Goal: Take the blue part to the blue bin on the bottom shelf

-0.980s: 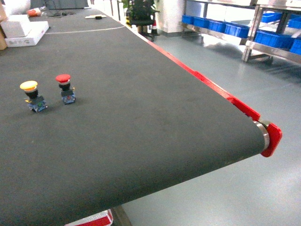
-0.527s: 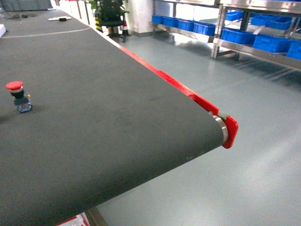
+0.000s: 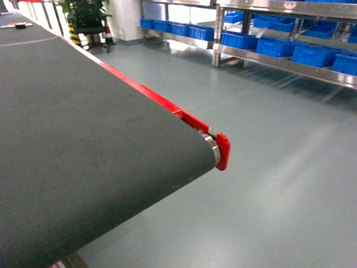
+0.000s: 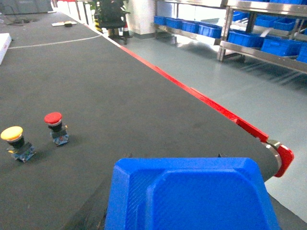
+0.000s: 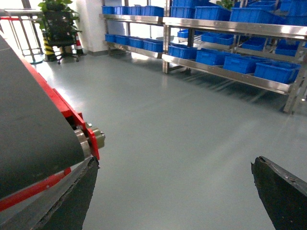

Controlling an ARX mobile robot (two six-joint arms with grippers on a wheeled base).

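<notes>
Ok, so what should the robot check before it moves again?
1. Blue part held? A blue thing fills the bottom of the left wrist view, and the left gripper is closed on it: ok.
2. Right gripper open and empty: ok.
3. Floor towards the racks bare: ok.
4. Blue bins in sight on the bottom shelf: ok. Which one is the target: cannot tell.
5. Yellow pushbutton and red pushbutton upright on the belt, apart from the blue thing: ok.
</notes>
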